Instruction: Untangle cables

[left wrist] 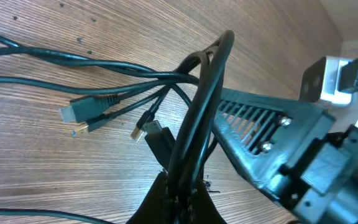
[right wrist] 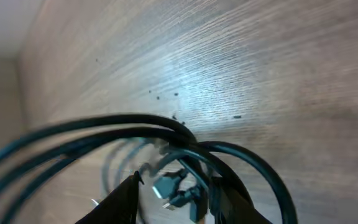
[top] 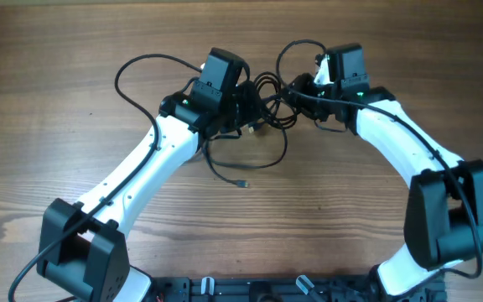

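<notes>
Subject: the cables (top: 262,102), thin black cords, lie knotted on the bench (top: 74,168) at mid-span, directly between the two arms.

Spread of the cables: the loops are bunched between the two grippers. A tail with a small plug (top: 241,182) trails toward the near edge.

Left gripper (left wrist: 180,186): closed tight on a bundle of several strands, which rise from the pinch in a steep arch. We judge this hold is meant to anchor the knot so the other arm has something to pull against.

Right gripper (right wrist: 176,202): its fingers (right wrist: 124,198) stand part way apart, with cable strands and a plug in the gap. We cannot tell whether they bear on any strand or merely straddle them.

Arm placement: the two grippers are close together, nose to nose over the knot. From the left wrist, the right gripper's finger lies just beside the arched strands. We read this as working the crossing itself rather than the free ends.

Plug ends (left wrist: 73,112): three lie side by side on the wood, left of the pinch, free of either gripper.

Progress: our judgement is early to middle, because the strands cross thickly at the centre.

Risk: a pull on the wrong strand could tighten the knot, or a plug could snag in a loop.
</notes>
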Motion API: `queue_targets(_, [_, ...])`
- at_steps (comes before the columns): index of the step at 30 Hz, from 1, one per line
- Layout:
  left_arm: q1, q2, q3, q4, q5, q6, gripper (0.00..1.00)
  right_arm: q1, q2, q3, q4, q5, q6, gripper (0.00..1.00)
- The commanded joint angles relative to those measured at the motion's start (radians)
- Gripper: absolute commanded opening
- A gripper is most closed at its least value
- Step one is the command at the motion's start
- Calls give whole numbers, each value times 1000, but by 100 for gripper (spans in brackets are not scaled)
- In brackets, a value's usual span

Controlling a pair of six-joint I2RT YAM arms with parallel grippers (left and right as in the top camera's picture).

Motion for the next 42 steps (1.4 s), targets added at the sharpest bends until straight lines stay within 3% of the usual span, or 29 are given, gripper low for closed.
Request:
queue_targets(1, [3,-34,11,4,1,53,4,-25,22,18,-9,-28,-274,42])
queue_targets(7, [26,-37,11,3,62,167,4,-165,-1,19,-88,-230,-476,45])
queue_targets(10, [43,-39,11,78,226,291,4,-160,-1,19,-173,-230,-545,45])
queue_targets(15, [59,-39,11,95,456,408,4,-200,-45,46,-107,-366,-549,54])
queue_targets(19, [111,-39,11,65,654,414,4,-238,-149,74,-123,-475,-795,58])
queue_targets(24, [166,-39,11,66,875,393,4,-189,-199,74,-187,-466,-940,63])
queue_targets(30, [177,-39,11,101,984,359,4,-141,-199,74,-190,-375,-962,58])
queue_targets(32, [177,-39,11,142,1030,334,4,-126,-199,74,-180,-232,-899,47])
queue_targets(34, [182,-39,11,148,1031,335,4,-130,-200,74,-145,-96,-753,18])
queue_targets(35, [190,-39,11,148,1028,335,4,-138,-204,74,-127,-68,-690,12])
queue_targets(38, [243,-39,11,78,867,334,4,-206,-258,74,-75,-72,-541,4])
queue_targets(42, [290,-39,11,-142,353,333,4,-288,-389,74,-74,-39,-435,4])
